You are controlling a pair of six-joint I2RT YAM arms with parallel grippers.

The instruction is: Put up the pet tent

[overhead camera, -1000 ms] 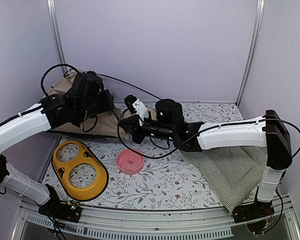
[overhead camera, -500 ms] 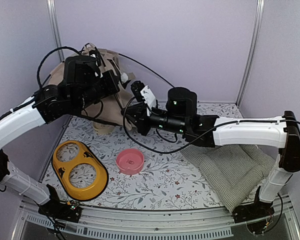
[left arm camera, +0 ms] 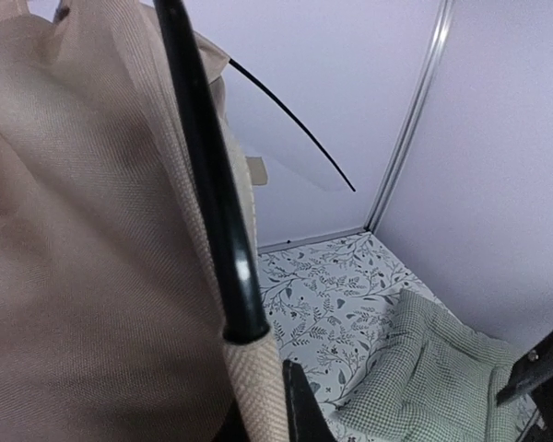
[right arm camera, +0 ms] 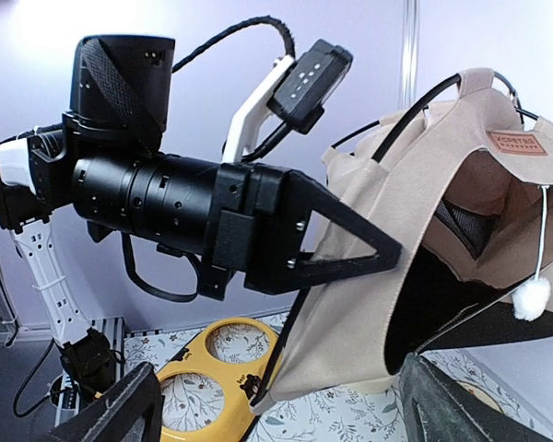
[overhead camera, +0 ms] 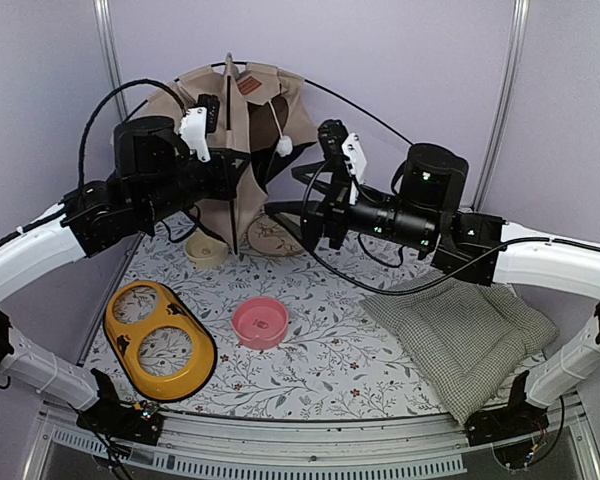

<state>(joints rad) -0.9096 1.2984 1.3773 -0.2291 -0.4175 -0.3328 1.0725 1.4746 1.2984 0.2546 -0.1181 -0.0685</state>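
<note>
Risen: pet tent point(overhead camera: 245, 120) now upright at 11 o'clock | left gripper point(right arm camera: 394, 250) clamped on its edge | right gripper point(right arm camera: 281, 419) apart | step: raising | next: likely spread base

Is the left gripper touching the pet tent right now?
Touching. The right wrist view shows the left gripper shut on the pet tent, its black jaws pinching the beige fabric edge.

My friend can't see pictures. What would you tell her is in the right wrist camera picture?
The left gripper, shut to a point, holds the pet tent up by its beige edge. An orange-brown label and a dangling white pompom show on the tent's right, and a yellow two-hole bowl holder lies below.
</note>
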